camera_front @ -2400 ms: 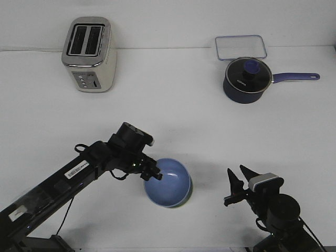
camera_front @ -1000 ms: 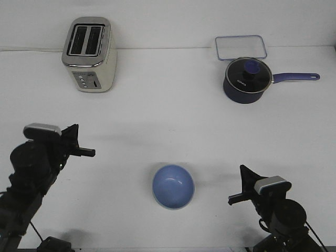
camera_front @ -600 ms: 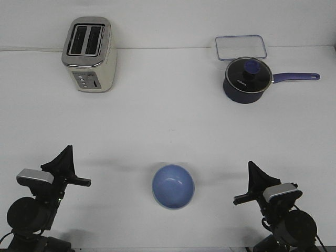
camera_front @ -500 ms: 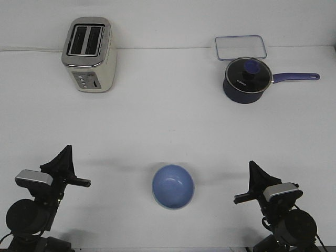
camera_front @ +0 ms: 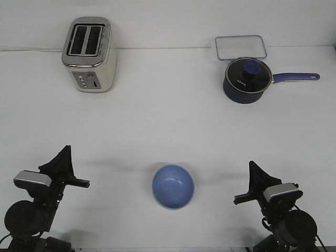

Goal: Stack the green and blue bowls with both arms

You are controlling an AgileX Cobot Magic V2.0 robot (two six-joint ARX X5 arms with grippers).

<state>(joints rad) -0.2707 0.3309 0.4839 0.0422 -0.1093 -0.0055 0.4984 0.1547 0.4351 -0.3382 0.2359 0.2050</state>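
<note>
nearest the camera, the left gripper and right gripper sit folded at the table's front corners, each well apart from the blue bowl between them; both pairs of jaws are together, holding nothing. no green shows at the blue bowl's rim, so the stack seems done, needing only parked arms. beyond stand the toaster, saucepan and clear container.
</note>
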